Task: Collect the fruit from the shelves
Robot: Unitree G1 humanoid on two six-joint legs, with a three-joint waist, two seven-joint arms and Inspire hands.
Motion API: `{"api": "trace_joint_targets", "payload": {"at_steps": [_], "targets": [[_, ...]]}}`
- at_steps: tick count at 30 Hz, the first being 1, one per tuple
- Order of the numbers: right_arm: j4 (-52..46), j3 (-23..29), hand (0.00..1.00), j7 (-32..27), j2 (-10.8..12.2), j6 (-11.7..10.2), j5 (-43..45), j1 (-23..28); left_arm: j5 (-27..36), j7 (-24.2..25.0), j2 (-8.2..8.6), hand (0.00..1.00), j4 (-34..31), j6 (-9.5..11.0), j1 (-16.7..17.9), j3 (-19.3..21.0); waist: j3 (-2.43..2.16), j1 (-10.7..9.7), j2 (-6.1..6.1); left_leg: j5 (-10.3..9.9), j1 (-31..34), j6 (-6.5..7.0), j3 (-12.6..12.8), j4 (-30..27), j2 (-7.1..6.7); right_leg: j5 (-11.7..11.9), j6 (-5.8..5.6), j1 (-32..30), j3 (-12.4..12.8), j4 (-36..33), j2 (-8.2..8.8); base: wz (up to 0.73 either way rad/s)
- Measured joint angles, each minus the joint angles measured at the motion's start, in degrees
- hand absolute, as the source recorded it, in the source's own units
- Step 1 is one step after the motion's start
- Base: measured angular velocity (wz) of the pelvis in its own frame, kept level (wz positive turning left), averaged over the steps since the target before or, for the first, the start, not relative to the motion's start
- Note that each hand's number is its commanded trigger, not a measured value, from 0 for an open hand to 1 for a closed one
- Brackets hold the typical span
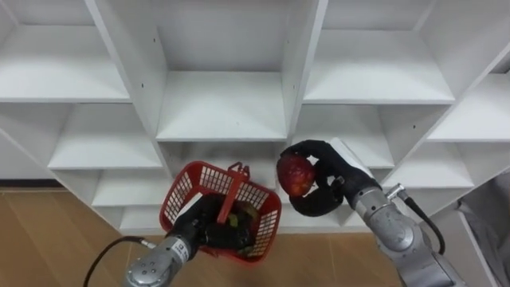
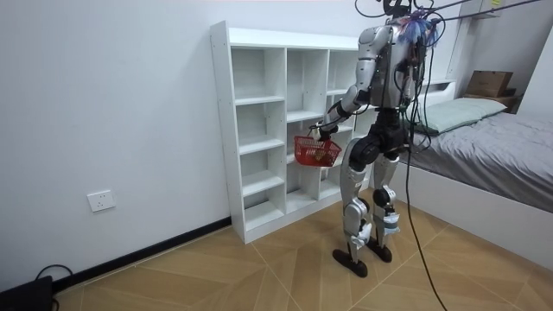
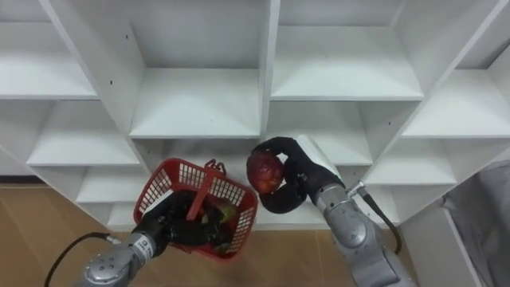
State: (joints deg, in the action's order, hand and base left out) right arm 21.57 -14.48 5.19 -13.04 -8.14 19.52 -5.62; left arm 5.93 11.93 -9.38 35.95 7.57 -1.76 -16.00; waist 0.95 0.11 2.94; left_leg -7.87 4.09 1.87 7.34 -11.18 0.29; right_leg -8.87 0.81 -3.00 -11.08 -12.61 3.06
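Red, round fruit (image 1: 296, 175) is up in the right hand (image 1: 331, 189), dark fingers curled firmly round it; it hangs just beside the right rim of the red plastic mesh basket (image 1: 185, 182), a touch higher than the rim, not yet over the opening. Inside the basket lie other pieces of fruit (image 1: 239, 215), dark and greenish; hard to name them. The left hand (image 1: 203, 227) bears the basket by its handle, above the opening. Behind it all stands the white wooden shelf unit (image 1: 223, 104), the robot close before it. By my reckoning this is the drop: bring the fruit left until it is well inside the rim, clear of the upright handle, lower it; let go low, basket held level.
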Motion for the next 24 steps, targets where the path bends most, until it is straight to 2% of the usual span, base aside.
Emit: {"api": "trace_joint_targets", "payload": {"at_steps": [5,12,21,24], "targets": [[0.1,-0.2,1.0,-0.08,-0.01,0.0,0.07,0.05,0.02,0.03,-0.21,1.0,-1.61,0.0,-0.05,-1.27,0.64,0.09,-0.15,-0.02,0.09,0.02,0.37,0.01,0.02,-0.02,-0.01,-0.25,0.39,-0.07,-0.03,-0.02],[0.12,-2.66,1.0,-0.06,-0.1,0.0,0.13,0.11,0.09,0.23,-0.33,1.0,-3.43,0.01,-0.05,-2.23,0.61,0.34,-0.13,-0.01,0.45,0.02,0.77,0.4,0.02,-0.05,-0.04,-1.24,1.28,-0.27,-0.13,-0.05],[0.12,-3.01,1.0,0.85,-0.08,0.0,0.14,0.11,0.08,2.56,-0.25,1.0,-3.52,0.03,-0.29,-2.2,0.47,0.37,-0.05,-0.02,0.52,0.02,0.76,0.42,-0.04,-0.09,-0.11,-1.24,1.45,-0.08,-0.14,0.0],[0.13,-3.32,1.0,1.28,-0.09,0.0,0.14,0.11,0.08,2.74,-0.24,1.0,-3.52,0.03,-0.37,-2.2,0.19,0.36,-0.12,-0.02,0.5,0.02,0.76,0.42,-0.04,-0.08,-0.1,-1.24,1.49,-0.1,-0.15,0.0]]}}
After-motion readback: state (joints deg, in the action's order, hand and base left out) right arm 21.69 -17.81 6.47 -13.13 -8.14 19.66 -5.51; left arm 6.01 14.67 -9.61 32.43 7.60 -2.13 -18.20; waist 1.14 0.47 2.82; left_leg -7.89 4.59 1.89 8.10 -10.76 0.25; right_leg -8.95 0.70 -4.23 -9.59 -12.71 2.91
